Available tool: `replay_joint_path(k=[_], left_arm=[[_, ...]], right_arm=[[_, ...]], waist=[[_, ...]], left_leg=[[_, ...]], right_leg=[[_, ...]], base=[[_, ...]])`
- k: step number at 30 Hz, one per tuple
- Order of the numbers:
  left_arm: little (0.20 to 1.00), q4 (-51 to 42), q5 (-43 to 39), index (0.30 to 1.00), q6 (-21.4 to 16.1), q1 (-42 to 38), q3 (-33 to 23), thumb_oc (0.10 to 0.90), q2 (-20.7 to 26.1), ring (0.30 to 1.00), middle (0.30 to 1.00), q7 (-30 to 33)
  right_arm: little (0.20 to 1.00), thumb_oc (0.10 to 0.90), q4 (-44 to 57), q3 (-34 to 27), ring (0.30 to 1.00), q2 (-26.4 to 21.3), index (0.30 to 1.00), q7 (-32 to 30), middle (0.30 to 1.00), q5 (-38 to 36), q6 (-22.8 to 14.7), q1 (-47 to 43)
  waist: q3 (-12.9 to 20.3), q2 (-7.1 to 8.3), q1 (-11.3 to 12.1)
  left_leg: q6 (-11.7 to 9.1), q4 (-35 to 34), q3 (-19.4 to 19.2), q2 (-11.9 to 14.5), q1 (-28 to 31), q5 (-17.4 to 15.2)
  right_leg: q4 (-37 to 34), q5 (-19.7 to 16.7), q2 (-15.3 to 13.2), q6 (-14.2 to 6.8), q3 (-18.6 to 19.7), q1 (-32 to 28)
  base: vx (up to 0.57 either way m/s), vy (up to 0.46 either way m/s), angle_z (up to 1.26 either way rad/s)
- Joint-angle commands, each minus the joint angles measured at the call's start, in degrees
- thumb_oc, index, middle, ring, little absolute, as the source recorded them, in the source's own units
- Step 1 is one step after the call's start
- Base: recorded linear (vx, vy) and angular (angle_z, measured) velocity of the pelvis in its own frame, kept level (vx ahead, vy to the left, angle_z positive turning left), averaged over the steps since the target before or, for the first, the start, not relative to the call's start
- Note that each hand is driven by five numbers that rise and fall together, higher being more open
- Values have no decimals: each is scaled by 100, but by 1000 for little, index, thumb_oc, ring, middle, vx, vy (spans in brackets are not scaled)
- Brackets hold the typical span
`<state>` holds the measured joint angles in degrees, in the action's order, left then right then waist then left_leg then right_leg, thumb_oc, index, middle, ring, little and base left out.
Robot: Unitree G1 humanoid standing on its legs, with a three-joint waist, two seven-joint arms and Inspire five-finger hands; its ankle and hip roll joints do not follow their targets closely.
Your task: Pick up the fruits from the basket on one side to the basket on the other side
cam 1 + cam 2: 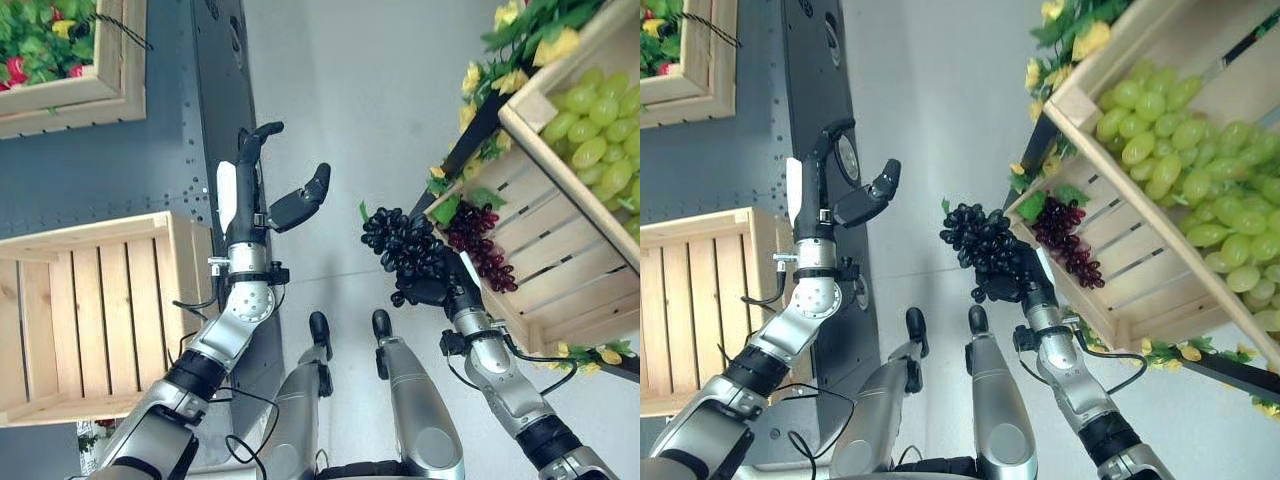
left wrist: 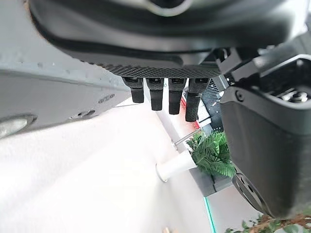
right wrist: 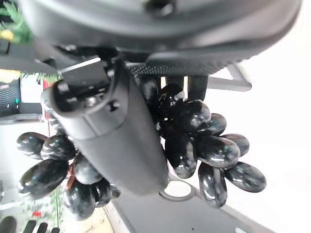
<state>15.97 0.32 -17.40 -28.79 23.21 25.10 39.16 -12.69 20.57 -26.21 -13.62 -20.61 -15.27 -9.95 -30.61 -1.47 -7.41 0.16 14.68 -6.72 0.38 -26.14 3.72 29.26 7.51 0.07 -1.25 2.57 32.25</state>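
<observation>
Mid-transfer: right hand (image 1: 428, 290) curled round the black grape bunch (image 1: 402, 243), lifted just clear of the fruit crate (image 1: 560, 270) at three o'clock. Left hand (image 1: 262, 195) hung open, holding nothing. Next, probably a move down into the crate at three o'clock.

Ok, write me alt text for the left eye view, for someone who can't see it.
The right robot hand grips a bunch of glossy black grapes beside a slatted wooden crate holding dark red grapes; green grapes fill the crate above. The left robot hand is raised, open and empty, near an empty slatted wooden crate.
</observation>
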Motion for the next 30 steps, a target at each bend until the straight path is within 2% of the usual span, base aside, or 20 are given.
replay_joint_path(k=[1,12,15,19,30], left_arm=[[900,-321,228,900,-628,-591,-258,800,9,900,900,280],[900,-322,259,900,-592,-650,-277,800,-6,900,900,379],[900,-303,190,900,-540,-699,-242,800,25,900,900,310],[900,-131,84,900,-576,-781,-181,800,62,900,900,155],[900,-130,-292,900,-349,-1055,-13,800,293,900,900,-255]], right_arm=[[300,400,1018,-288,300,260,300,-350,300,-49,-1008,-269],[300,400,884,-986,300,405,300,-1302,300,71,-1434,-223],[300,400,735,-1249,300,344,300,-1664,300,-98,-1603,-340],[300,400,412,-1663,300,257,300,-1871,300,-673,-1782,-513],[300,400,-680,-2077,300,-244,300,-2585,300,-815,-1586,-1218]], waist=[[82,217,-147],[82,248,-244],[82,260,-243],[82,262,-241],[82,269,-79]], left_leg=[[15,1154,72,-238,-511,-984],[38,1329,-70,-255,-996,-1056],[43,1358,-112,-259,-1033,-1113],[30,1399,-133,-256,-1012,-1164],[56,1420,-101,-314,-971,-1191]], right_leg=[[-389,-206,153,-3,-314,-77],[-199,-188,211,-28,-204,417],[-193,-173,200,-37,-213,462],[-146,-171,182,-63,-239,455],[-164,-238,127,-68,-360,409]], base=[[0,0,0],[23,-15,-5],[29,-32,-5],[47,-24,-2],[27,-23,2]])
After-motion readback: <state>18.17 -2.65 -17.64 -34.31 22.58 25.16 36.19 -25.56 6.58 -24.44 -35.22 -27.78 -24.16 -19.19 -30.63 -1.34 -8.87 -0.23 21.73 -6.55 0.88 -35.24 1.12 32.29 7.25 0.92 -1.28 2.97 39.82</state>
